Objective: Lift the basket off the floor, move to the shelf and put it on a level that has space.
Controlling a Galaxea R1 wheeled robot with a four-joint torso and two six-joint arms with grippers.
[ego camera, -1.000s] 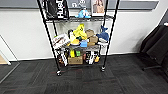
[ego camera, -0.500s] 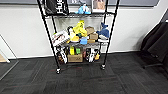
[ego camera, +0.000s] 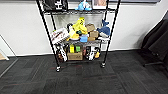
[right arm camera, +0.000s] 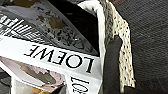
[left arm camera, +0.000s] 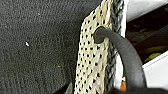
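Note:
The shelf (ego camera: 77, 42), a black wire rack on casters, stands ahead against the white wall, and its visible tiers are crowded with toys and boxes. Its posts run up past the picture's edge, so the level with room is hidden. The basket (left arm camera: 92, 62) shows close in the left wrist view, its cream-and-dark weave standing on the floor (left arm camera: 37, 45) with a dark loop handle (left arm camera: 117, 47) arching off its side. In the right wrist view the basket (right arm camera: 123, 50) has a dark handle (right arm camera: 111, 65), a pale lining, and a white LOEWE book (right arm camera: 57, 57) inside.
Dark carpet floor (ego camera: 82, 80) stretches between me and the rack. A dark chair or draped fabric (ego camera: 155, 42) stands at the right. A glass panel (ego camera: 6, 57) leans at the left wall. A yellow plush (ego camera: 78, 27) and a cardboard box (ego camera: 75, 55) fill the rack's tiers.
The rack looks slightly larger and nearer in the head view, since the camera has moved toward it. Nothing on the rack has shifted.

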